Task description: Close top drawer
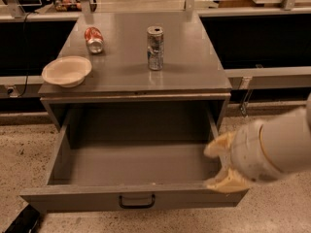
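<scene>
Camera view: shows gripper (pixel 217 165), fingers spread, at right front corner of pulled-out top drawer (pixel 136 199); up-left of it, grey cabinet top (pixel 121 76) bearing white bowl (pixel 66 71), toppled red can (pixel 94 39), upright silver can (pixel 155 47); labels unreadable; speckled floor (pixel 19 149).
</scene>
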### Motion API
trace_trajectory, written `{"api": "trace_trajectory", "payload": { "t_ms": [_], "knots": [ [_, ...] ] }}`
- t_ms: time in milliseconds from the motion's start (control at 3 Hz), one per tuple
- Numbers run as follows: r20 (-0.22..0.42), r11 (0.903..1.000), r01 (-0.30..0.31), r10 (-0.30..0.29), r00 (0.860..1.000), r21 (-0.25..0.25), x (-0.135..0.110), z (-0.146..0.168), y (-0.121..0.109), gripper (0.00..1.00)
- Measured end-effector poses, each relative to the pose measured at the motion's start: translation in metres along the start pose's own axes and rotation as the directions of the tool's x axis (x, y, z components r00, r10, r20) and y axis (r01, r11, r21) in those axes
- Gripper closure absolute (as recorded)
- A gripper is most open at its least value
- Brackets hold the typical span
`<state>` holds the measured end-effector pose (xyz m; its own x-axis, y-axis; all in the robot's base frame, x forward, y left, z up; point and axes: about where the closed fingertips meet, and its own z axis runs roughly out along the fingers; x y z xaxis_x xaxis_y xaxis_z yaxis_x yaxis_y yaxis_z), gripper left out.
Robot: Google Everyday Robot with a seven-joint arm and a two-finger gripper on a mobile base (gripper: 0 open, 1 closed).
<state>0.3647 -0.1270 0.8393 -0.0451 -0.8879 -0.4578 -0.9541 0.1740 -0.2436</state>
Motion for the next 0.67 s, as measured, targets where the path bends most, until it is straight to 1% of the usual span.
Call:
{"api": "trace_trajectory", "payload": {
  "t_ms": [333,667],
  "knots": [
    [0.025,0.9878,-0.082,0.086,0.996,-0.133,0.051,0.072,0.054,0.73],
    [0.052,0.9701,-0.135,0.149,0.988,-0.202,0.092,0.102,0.096,0.96]
  ]
}}
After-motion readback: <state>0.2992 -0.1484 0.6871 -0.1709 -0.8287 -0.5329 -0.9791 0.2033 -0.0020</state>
